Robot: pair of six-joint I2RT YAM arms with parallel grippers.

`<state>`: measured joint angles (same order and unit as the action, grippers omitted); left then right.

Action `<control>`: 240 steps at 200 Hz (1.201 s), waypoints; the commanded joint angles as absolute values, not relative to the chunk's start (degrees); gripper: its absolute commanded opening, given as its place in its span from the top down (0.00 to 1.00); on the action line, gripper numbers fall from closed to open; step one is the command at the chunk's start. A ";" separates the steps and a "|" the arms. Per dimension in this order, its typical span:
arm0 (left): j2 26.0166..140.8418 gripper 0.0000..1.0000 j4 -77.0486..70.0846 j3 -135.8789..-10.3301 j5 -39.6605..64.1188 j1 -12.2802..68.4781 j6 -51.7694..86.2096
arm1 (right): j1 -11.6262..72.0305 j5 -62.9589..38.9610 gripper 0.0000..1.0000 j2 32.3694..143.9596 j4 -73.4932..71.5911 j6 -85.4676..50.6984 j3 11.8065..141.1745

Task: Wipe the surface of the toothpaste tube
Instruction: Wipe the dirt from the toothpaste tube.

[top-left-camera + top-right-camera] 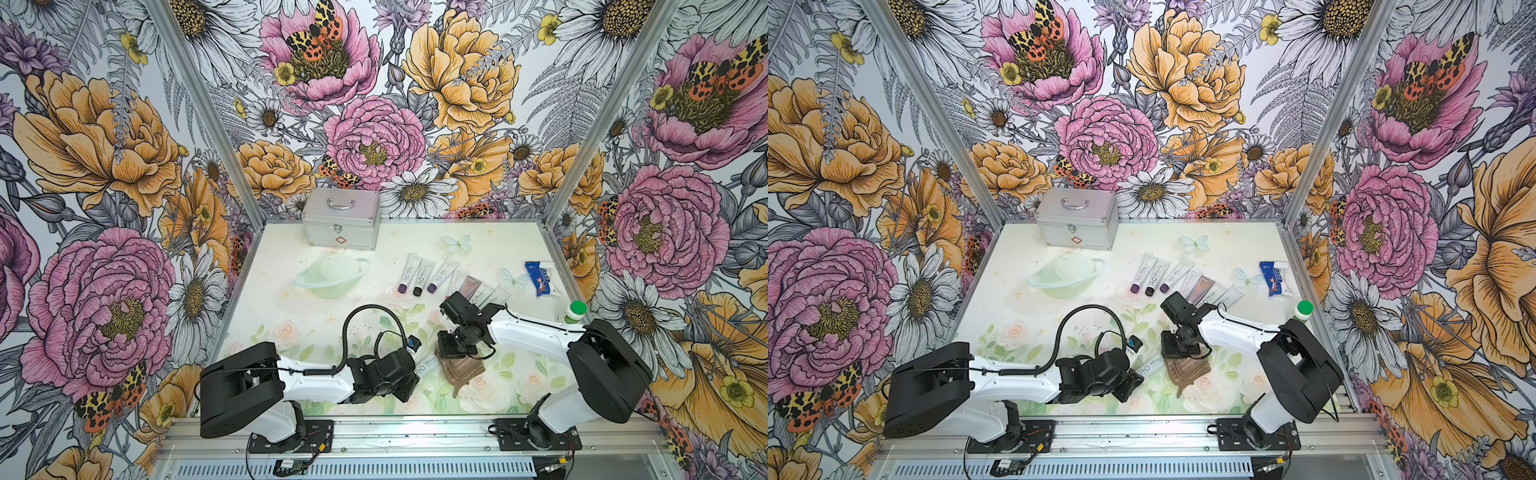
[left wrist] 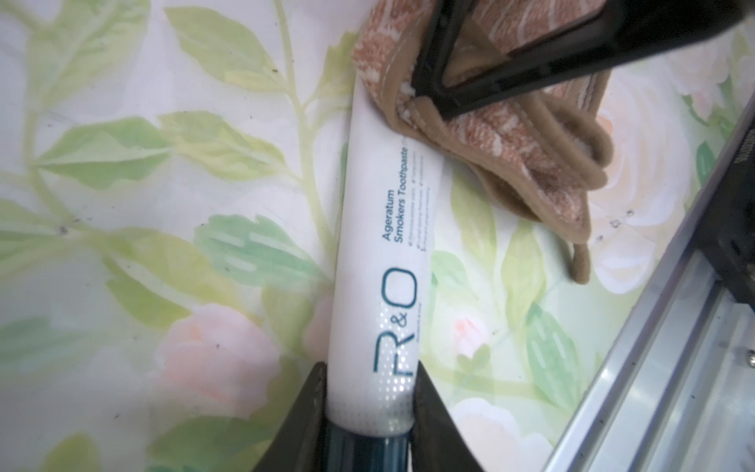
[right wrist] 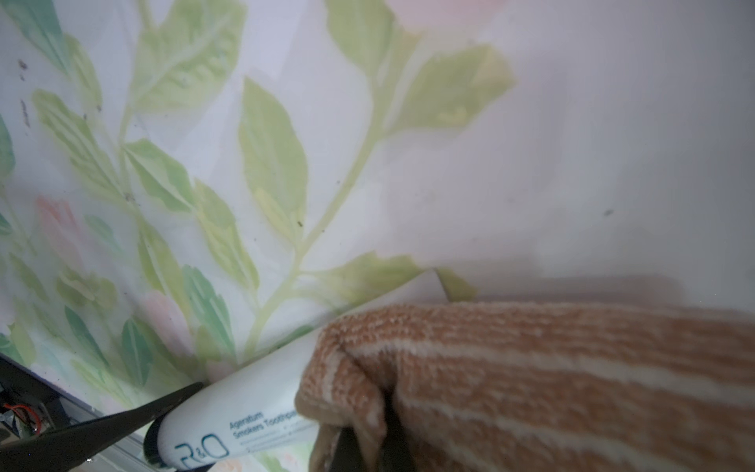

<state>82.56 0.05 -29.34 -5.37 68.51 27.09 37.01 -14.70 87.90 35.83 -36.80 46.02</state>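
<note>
The white toothpaste tube with teal "R&O" lettering and a dark teal cap (image 2: 384, 245) lies near the front edge of the pale, flower-printed worktop (image 1: 291, 332), between the two arms; in both top views only a short white stretch of it shows (image 1: 428, 365). The left gripper (image 2: 369, 408) has its jaws pinching the tube at the cap end, one on each side of it. A folded terracotta-brown towel cloth with pale stripes (image 2: 531, 163) lies over the tube's other end, touching it, and the flat crimped tip pokes out beyond the cloth in the right wrist view. The right gripper (image 3: 367, 437) has its jaws pressed together on a fold of that cloth.

Farther back on the worktop lies a row of similar tubes (image 1: 428, 274). Behind them, against the back wall, stands a silver metal case with a handle (image 1: 340, 218). A blue packet (image 1: 540, 278) and a green-capped bottle (image 1: 575, 311) are near the right wall.
</note>
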 commanded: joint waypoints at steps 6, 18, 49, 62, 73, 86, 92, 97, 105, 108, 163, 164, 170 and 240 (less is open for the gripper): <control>83.19 0.73 5.07 -27.86 -11.02 67.86 29.67 | 35.21 -5.84 1.00 91.95 44.56 -35.17 42.66; 83.19 0.73 5.07 -27.86 -10.99 67.85 29.58 | 34.99 -5.59 1.00 92.38 44.59 -34.85 43.02; 83.74 0.73 5.10 -28.10 -10.90 67.85 29.51 | 35.64 -8.00 1.00 92.09 44.51 -34.63 44.15; 83.88 0.73 5.07 -28.14 -10.90 67.86 29.48 | 37.17 -10.92 1.00 91.54 44.39 -35.05 44.75; 84.05 0.73 5.10 -28.30 -10.85 67.85 29.34 | 39.84 -13.45 1.00 91.23 44.09 -36.09 45.41; 84.26 0.73 5.04 -28.47 -10.90 67.90 29.20 | 43.16 -16.20 1.00 91.22 43.15 -37.68 46.05; 84.44 0.73 5.01 -28.52 -10.89 67.85 29.19 | 44.26 -17.47 1.00 91.14 42.30 -38.69 46.19; 84.47 0.73 5.00 -28.56 -10.84 67.85 29.19 | 45.09 -18.31 1.00 91.06 41.51 -39.43 46.23; 84.63 0.73 4.91 -28.56 -10.86 67.85 29.13 | 46.76 -19.48 1.00 91.13 40.29 -40.49 46.21; 84.71 0.73 4.92 -28.65 -10.75 67.85 29.14 | 47.25 -19.89 1.00 91.14 39.85 -40.86 46.23; 84.96 0.73 4.92 -29.02 -10.39 67.74 28.74 | 45.90 -19.91 1.00 92.74 38.57 -40.60 45.41; 84.97 0.73 4.92 -29.01 -10.38 67.71 28.70 | 45.80 -19.84 1.00 92.73 38.58 -40.56 45.34; 84.99 0.73 4.92 -29.03 -10.37 67.74 28.74 | 43.43 -19.16 1.00 92.50 38.65 -40.14 44.91; 84.46 0.73 4.66 -28.74 -10.46 67.85 28.65 | 29.08 -15.03 1.00 87.53 44.76 -33.84 48.63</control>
<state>83.00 0.54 -29.69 -8.25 68.36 28.14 29.56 -18.17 88.75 41.01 -36.51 46.26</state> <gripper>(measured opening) 0.309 0.061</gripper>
